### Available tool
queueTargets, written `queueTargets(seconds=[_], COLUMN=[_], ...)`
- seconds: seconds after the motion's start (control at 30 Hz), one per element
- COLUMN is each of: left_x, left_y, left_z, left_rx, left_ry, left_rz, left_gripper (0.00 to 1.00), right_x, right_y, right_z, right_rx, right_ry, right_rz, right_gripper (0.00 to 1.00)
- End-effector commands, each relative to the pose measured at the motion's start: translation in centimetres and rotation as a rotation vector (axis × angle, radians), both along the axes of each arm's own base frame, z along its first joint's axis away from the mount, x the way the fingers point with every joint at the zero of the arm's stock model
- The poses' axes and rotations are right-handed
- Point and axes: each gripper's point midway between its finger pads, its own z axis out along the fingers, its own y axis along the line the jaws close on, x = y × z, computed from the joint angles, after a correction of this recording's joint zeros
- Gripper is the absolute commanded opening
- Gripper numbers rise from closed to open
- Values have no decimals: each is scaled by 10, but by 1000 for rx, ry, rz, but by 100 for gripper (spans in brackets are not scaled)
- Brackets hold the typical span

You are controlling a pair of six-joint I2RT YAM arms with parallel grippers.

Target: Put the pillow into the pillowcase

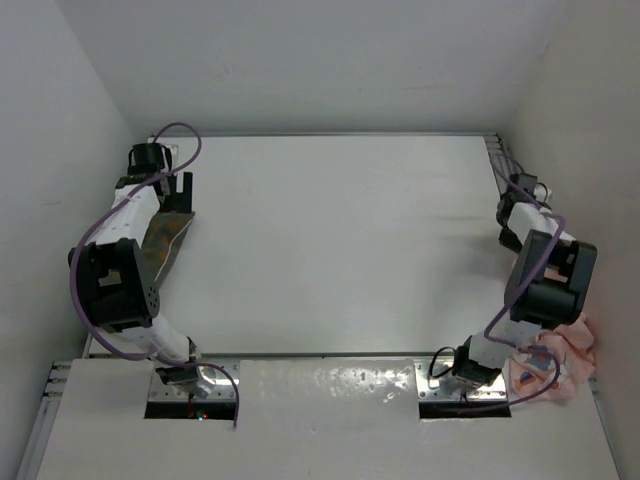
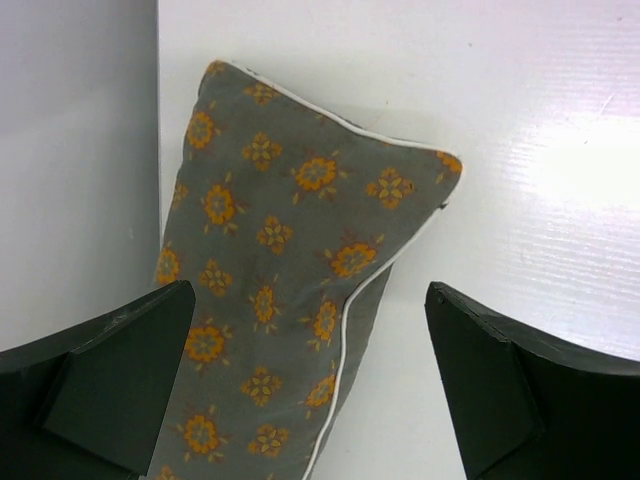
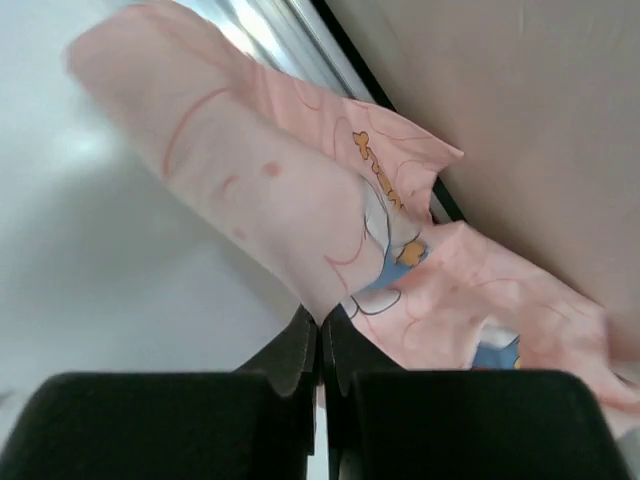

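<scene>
**Pillow by the left wall, pillowcase pinched at right**

The pillow [image 2: 280, 270] lies on the table [image 1: 340, 240] at its left edge, its long axis running near-to-far along the wall. The left gripper [image 2: 310, 290] hangs over it, spread wide. The right gripper [image 3: 322, 335] pinches the crumpled pillowcase [image 3: 290, 190] at the near-right corner.

Left wrist view's edge cuts off pillow [image 2: 280, 260] lower end; pillowcase [image 3: 280, 180] right part blurred, perhaps crumpled.
</scene>
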Motion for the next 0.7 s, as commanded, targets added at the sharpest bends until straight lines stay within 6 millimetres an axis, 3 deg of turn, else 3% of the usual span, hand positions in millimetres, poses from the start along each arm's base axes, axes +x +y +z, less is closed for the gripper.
queueTargets(seconds=[0.0,0.07,0.1,0.13,0.17,0.27,0.3,0.37,0.4,0.47,0.53,0.67], left_x=[16,19,21,21,20,17,16,14,13,14,17,21], left_y=[1,2,3,3,4,6,7,10,12,16,17,16], left_z=[36,40,42,43,44,48,49,52,51,53,56,61], left_rx=[22,26,26,28,31,45,50,56,57,54,52,49], left_ry=[-102,-112,-117,-120,-121,-124,-124,-128,-128,-137,-146,-157], left_rz=[0,0,1,4,9,15,16,21,27,38,40,35], left_gripper=[100,100,100,100,100,100,100,100,100,100,100,100], right_x=[95,126,146,153,151,143,129,115,107,106,106,109], right_y=[70,132,198,235,301,380,419,442,446,438,432,425], right_z=[96,112,129,137,139,176,206,243,277,302,302,232], right_rx=[-40,33,86,138,230,255,301,344,368,434,494,641], right_ry=[-332,-403,-458,-489,-487,-560,-651,-764,-887,-999,-1027,-864], right_rz=[218,384,542,640,828,1094,1214,1325,1356,1322,1282,1130], right_gripper=[0,0,0,0,0,0,0,0,0,0,0,0])
